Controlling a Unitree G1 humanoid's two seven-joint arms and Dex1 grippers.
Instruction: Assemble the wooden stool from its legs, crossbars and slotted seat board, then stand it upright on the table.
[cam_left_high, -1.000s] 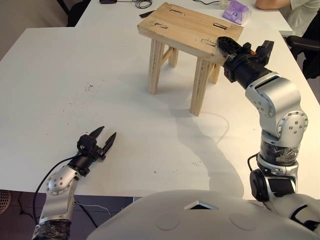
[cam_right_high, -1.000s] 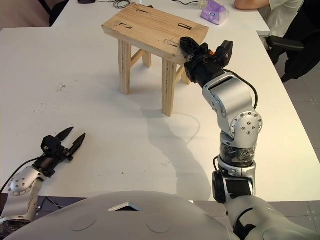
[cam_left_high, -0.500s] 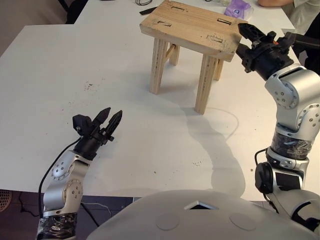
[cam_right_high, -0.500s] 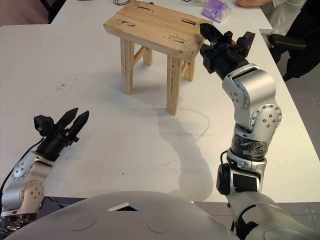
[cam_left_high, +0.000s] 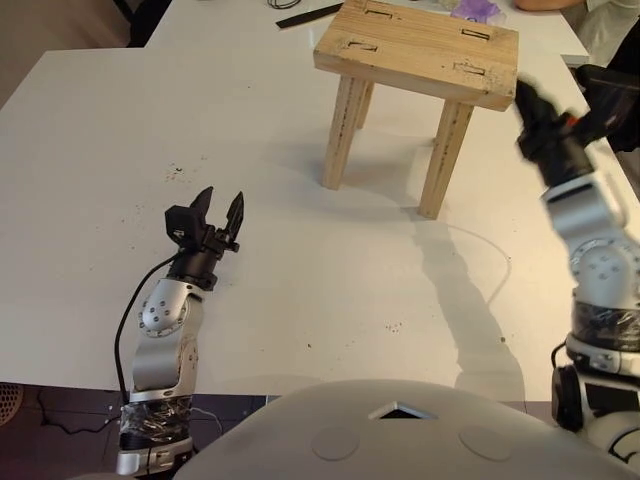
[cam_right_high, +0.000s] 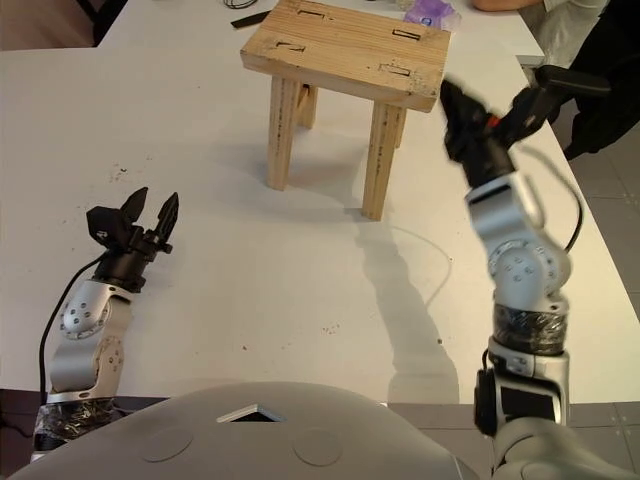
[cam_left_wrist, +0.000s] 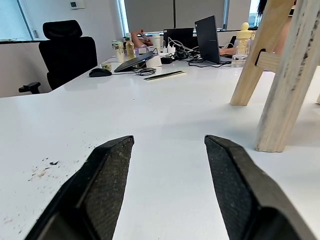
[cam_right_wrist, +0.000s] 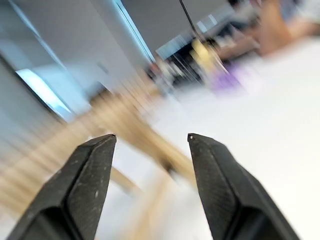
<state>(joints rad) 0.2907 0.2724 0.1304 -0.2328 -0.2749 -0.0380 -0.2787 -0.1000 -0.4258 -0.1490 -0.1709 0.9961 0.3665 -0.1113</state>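
A white table (cam_left_high: 300, 300) carried the stool (cam_left_high: 420, 45), upright at its far right on pale, rough-grained square legs, slotted seat up. Dark specks (cam_left_high: 175, 173) and the thin shadow of the right arm's cable lay on the open near half. The left gripper (cam_left_high: 223, 195) hovered there, fingers spread and holding nothing. The right gripper (cam_right_wrist: 150, 136), likewise spread, hung just beside the seat's right edge, apart from it.

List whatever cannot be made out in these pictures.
1. Stool crossbars and far legs: eye views, mostly hidden under its seat.
2. Stool's seat: left wrist view, cut off by the top edge.
3. Stool's joints: right wrist view, blurred.
4. Right pincer: eye views, blurred outline.
5. Purple object: eye views, cut off by the top edge.
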